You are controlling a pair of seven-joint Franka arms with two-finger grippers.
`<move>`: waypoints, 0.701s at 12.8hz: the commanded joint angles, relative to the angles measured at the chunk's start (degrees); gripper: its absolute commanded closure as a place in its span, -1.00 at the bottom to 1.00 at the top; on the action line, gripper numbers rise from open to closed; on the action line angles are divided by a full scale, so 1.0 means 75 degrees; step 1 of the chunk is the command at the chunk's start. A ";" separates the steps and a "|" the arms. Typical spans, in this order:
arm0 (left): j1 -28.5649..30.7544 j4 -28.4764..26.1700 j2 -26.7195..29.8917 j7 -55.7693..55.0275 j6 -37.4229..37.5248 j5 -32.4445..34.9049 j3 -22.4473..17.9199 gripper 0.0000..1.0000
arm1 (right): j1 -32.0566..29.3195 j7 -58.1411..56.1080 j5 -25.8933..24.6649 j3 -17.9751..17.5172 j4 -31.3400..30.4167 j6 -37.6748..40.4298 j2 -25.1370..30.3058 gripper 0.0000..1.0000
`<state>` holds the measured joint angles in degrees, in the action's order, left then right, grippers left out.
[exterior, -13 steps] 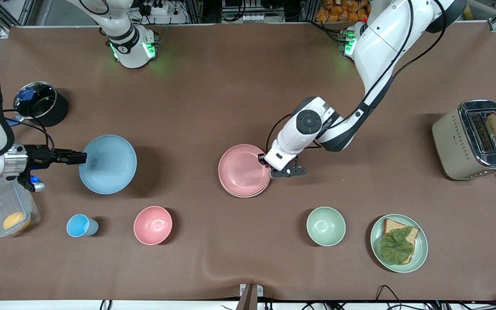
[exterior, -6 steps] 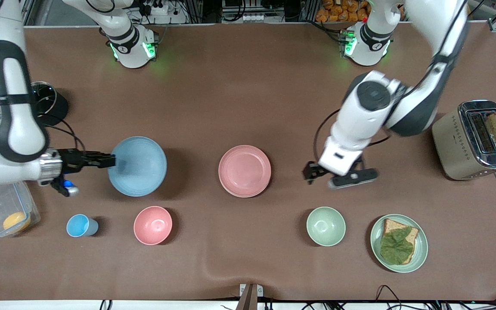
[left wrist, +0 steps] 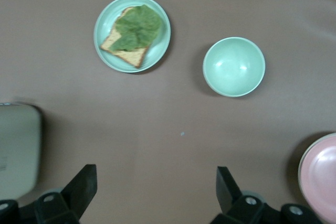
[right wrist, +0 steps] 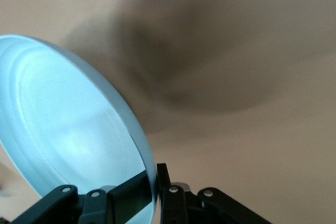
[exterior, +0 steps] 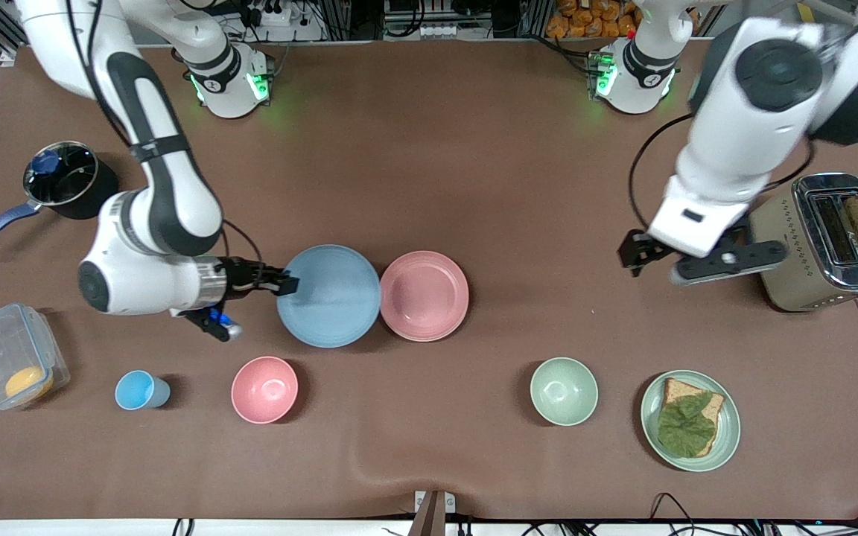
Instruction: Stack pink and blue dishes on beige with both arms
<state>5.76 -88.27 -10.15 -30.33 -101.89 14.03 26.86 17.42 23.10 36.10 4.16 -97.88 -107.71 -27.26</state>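
The pale pink plate (exterior: 424,295) lies mid-table and shows at an edge of the left wrist view (left wrist: 320,177). No beige plate can be made out. My right gripper (exterior: 287,284) is shut on the rim of the light blue plate (exterior: 328,295) and holds it tilted above the table. The blue plate's edge reaches the pink plate's edge on the right arm's side. In the right wrist view the fingers (right wrist: 157,182) pinch the blue rim (right wrist: 63,129). My left gripper (exterior: 678,260) hangs open and empty in the air beside the toaster, its jaws wide apart (left wrist: 155,182).
A toaster (exterior: 809,246) with bread stands at the left arm's end. Nearer the camera are a green bowl (exterior: 564,391), a green plate (exterior: 652,417) with bread and leaf, a pink bowl (exterior: 264,389) and a blue cup (exterior: 138,390). A pot (exterior: 64,179) and plastic box (exterior: 12,365) sit at the right arm's end.
My right arm has carried the blue plate across the table up to the pink plate. My left gripper has left the pink plate's rim, opened, and risen away toward the toaster.
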 commanded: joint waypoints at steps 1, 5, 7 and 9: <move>0.0624 0.0483 0.0214 0.0515 0.0960 -0.0544 0.0156 -1.00 | 0.0253 0.0108 0.0750 0.0090 -0.0087 -0.0240 -0.0032 1.00; -0.0326 0.0952 0.0345 0.1658 0.1887 -0.0839 -0.1308 -1.00 | 0.1248 0.0996 0.1233 0.0090 -0.0063 -0.1339 -0.0196 1.00; -0.1187 0.0965 0.0345 0.2296 0.2042 -0.0909 -0.2383 -1.00 | 0.1566 0.1045 0.1233 0.0090 -0.0075 -0.1902 -0.0395 1.00; -0.1552 0.0965 0.0357 0.2355 0.2229 -0.1505 -0.3155 -1.00 | 0.1941 0.1103 0.1233 0.0102 -0.0087 -0.2429 -0.0606 1.00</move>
<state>-3.23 -81.88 -7.64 -14.56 -87.21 6.18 8.10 30.01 30.86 43.92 4.22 -98.61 -123.24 -30.39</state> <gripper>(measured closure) 0.000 0.916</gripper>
